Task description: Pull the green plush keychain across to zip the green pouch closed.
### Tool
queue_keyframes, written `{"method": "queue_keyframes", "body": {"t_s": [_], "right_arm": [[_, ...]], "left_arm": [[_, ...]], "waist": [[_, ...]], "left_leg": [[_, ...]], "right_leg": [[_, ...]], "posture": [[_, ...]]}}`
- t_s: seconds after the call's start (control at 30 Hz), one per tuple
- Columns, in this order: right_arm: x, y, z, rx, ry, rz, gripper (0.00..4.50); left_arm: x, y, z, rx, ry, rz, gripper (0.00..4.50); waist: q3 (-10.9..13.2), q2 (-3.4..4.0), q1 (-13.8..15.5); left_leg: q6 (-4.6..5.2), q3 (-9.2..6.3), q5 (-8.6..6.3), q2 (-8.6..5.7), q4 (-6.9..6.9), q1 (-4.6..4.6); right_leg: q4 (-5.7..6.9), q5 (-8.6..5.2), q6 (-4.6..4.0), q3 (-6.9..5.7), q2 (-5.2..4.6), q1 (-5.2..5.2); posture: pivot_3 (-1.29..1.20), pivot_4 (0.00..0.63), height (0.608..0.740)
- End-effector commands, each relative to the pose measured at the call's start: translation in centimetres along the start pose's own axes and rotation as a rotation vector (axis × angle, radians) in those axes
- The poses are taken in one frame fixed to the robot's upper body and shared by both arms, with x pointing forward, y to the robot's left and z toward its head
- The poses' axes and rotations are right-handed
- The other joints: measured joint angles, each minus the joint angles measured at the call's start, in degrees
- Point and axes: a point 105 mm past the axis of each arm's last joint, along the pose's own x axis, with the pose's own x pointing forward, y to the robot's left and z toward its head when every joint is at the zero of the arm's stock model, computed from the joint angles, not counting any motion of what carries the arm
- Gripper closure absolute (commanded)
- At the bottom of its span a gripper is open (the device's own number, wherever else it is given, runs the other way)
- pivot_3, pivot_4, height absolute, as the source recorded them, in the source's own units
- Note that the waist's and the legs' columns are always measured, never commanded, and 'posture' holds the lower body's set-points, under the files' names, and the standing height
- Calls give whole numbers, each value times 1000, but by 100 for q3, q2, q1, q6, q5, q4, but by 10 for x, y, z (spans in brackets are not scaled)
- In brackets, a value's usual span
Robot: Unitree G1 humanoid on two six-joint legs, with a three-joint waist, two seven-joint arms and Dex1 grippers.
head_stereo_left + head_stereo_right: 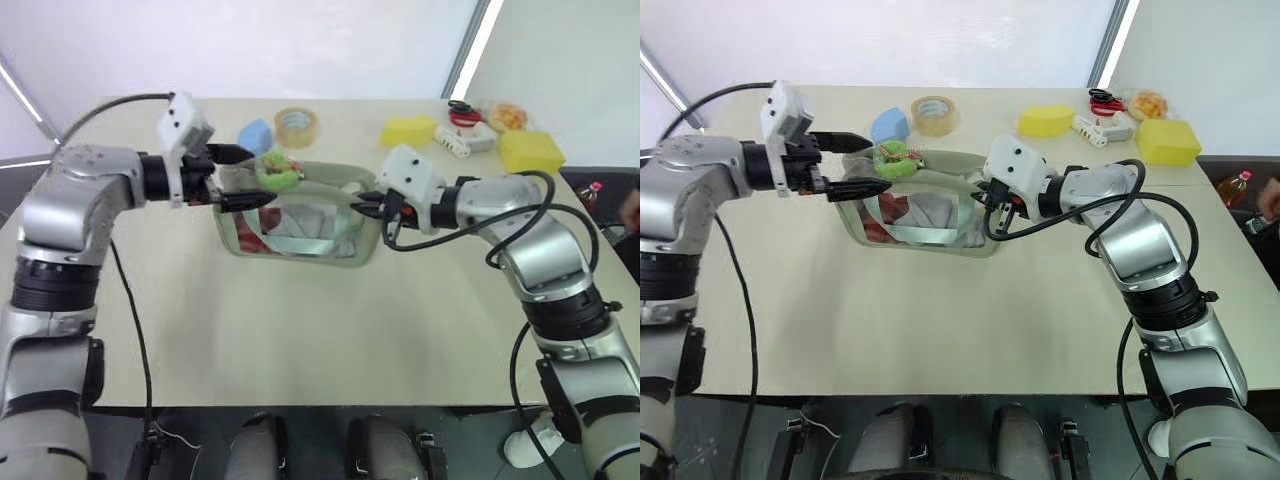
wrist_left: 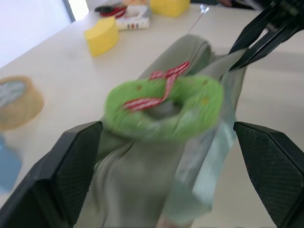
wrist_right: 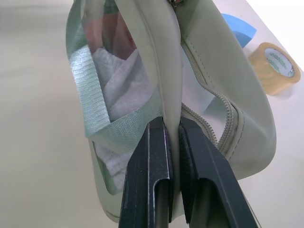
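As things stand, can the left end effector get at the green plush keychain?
Probably yes: the left end effector is open, its fingers flanking the green plush keychain atop the green pouch, nothing between them.

Table: pale beige top (image 1: 300,340), evenly lit
Wall: white panels behind (image 1: 300,45)
Floor: dark below the table's near edge

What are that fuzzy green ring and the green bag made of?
The green ring looks like soft plush or yarn: a fuzzy, matte surface, with a red-and-white striped ribbon tied on. The green bag seems to be smooth, matte fabric or faux leather, with stitched seams along the zipper. Its front looks like clear plastic, since the contents show through. The pale strap appears woven.
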Motion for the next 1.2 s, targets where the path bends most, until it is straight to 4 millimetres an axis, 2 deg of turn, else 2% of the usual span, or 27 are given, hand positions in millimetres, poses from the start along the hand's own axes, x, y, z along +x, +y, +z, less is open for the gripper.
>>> {"method": "queue_keyframes", "body": {"t_s": [0.03, 0.17, 0.37, 0.47, 0.7, 0.87, 0.97, 1.1, 1.13, 1.2], "right_arm": [[-1, -1, 7, -28, -17, 3, 4500], [0, -2, 8, -31, -18, 8, 4500], [1, -2, 9, -38, -17, 20, 4500], [0, -2, 8, -40, -11, 21, 4500], [-2, -3, 6, -39, -2, 10, 4500], [-5, -8, 4, -44, 11, -12, 4500], [-16, -16, 6, -51, 24, -12, 3402], [-30, -27, 14, -107, 39, -17, 1326], [-32, -28, 17, -123, 34, -13, 1326], [-29, -30, 35, -150, -20, -9, 1326]], "left_arm": [[-30, 3, 2, 32, 34, 28, 60], [-32, 4, -19, 25, 82, 46, 60], [-13, 10, -41, 33, 81, 90, 60], [-10, 10, -42, 24, 67, 83, 873], [-11, 11, -40, 39, 69, 80, 4467], [-8, 11, -43, 47, 79, 71, 4467], [-7, 11, -43, 52, 77, 72, 4500], [-9, 10, -44, 48, 75, 65, 4500], [-9, 9, -44, 49, 74, 65, 4500], [-9, 11, -44, 51, 76, 72, 4500]], "waist": [[0, 1, 2], [0, 1, 55], [0, 1, 41], [0, 1, 26], [0, 1, 43], [0, 1, 43], [0, 1, 58], [0, 1, 51], [0, 1, 50], [0, 2, 37]], "left_leg": [[0, 1, 0, 1, -1, 0], [0, -2, 0, 0, 4, 1], [1, 0, -1, -1, 3, 2], [0, 2, 0, 0, -1, 2], [1, 1, -1, -1, 2, 2], [1, 1, 0, -1, 2, 2], [1, 1, 0, -1, 2, 2], [2, 3, -1, -2, 2, 2], [2, 2, -1, -2, 1, 2], [1, 2, -1, -1, 0, 2]], "right_leg": [[0, 0, 0, 0, 0, -1], [-8, 0, 0, 0, -1, 7], [-10, 0, 0, 0, -2, 8], [-7, 0, 0, 0, 0, 3], [-8, 0, 0, 0, -1, 6], [-8, 0, 0, 0, -1, 6], [-8, 0, 0, 0, -1, 6], [-10, 0, 0, 0, -4, 7], [-10, 0, 0, 0, -4, 5], [-10, 0, 0, 0, -3, 4]], "posture": [[0, 150, 740], [0, 150, 740], [0, 150, 740], [0, 150, 740], [0, 150, 740], [0, 150, 740], [0, 150, 740], [0, 150, 740], [0, 150, 740], [0, 150, 740]]}}
